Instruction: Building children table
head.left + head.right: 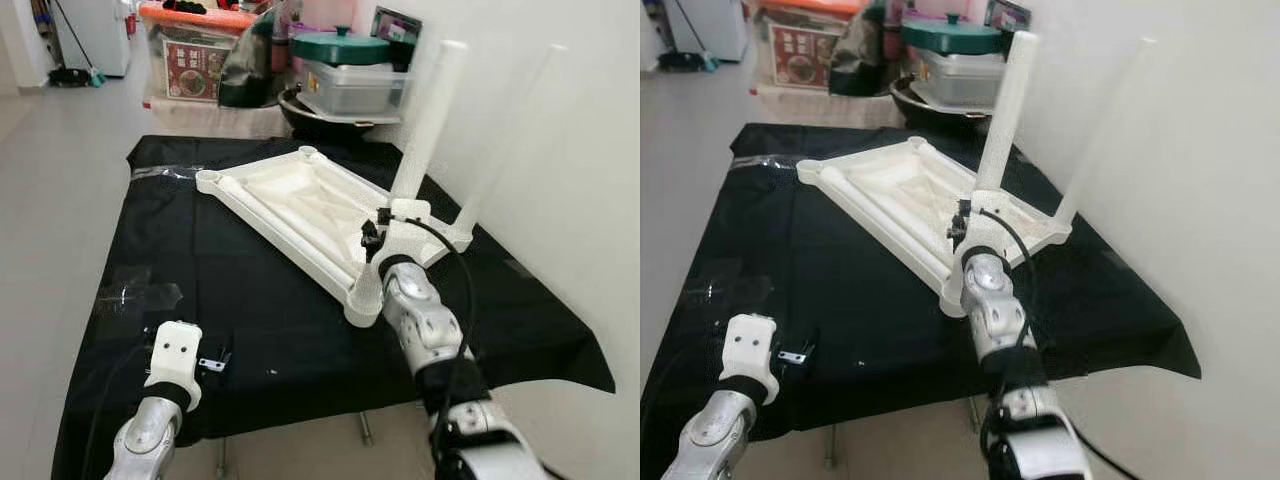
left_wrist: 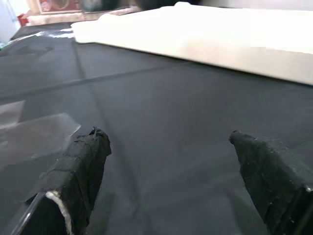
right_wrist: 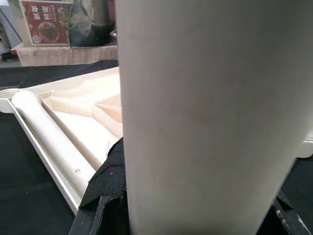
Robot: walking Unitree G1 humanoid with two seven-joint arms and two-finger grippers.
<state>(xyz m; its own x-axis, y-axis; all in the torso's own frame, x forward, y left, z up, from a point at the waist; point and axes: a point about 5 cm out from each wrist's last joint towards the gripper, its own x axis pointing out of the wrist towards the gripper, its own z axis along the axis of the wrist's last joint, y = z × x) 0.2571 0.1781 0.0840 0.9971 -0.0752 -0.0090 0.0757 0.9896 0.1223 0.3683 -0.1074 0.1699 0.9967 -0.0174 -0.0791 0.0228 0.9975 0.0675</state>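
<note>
Legs: two stand in the tabletop; right gripper clasps one leg, another leg lies beside it; left gripper idle, spread.

A white plastic children's tabletop lies upside down on the black-covered surface, two white cylindrical legs standing upright in its corners.

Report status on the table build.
Right gripper shut on upright white plastic leg. Left gripper open above black cloth. White upturned tabletop holds a loose leg.
</note>
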